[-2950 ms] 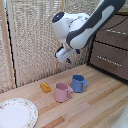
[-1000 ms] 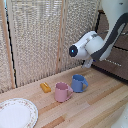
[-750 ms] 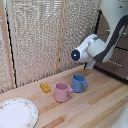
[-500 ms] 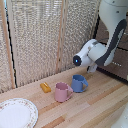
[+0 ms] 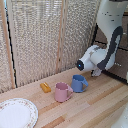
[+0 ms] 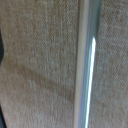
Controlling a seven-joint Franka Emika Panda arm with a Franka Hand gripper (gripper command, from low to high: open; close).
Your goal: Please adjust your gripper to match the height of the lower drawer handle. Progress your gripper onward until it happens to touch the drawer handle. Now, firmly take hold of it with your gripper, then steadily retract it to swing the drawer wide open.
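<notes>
In the exterior view my white arm reaches down at the exterior view's right, and the gripper (image 5: 96, 73) points at the dark brown drawer (image 5: 120, 64); the arm hides most of the gripper. In the wrist view the silver drawer handle (image 6: 86, 65) runs as a straight bar across the frame, very close and blurred. Behind the handle is the drawer front (image 6: 40, 70). A dark sliver of one finger (image 6: 1, 52) shows at the frame edge, apart from the bar. I cannot see whether the jaws are open or shut. The handle is partly hidden in the exterior view.
On the wooden table (image 5: 95, 107) stand a blue mug (image 5: 78, 83) and a pink mug (image 5: 62, 92), with a small orange block (image 5: 45, 87) beside them. A patterned plate (image 5: 15, 113) lies at the exterior view's left. A woven screen (image 5: 45, 40) stands behind.
The arm has swung down and toward the exterior view's right, from above the mugs to close in front of the dark drawer unit.
</notes>
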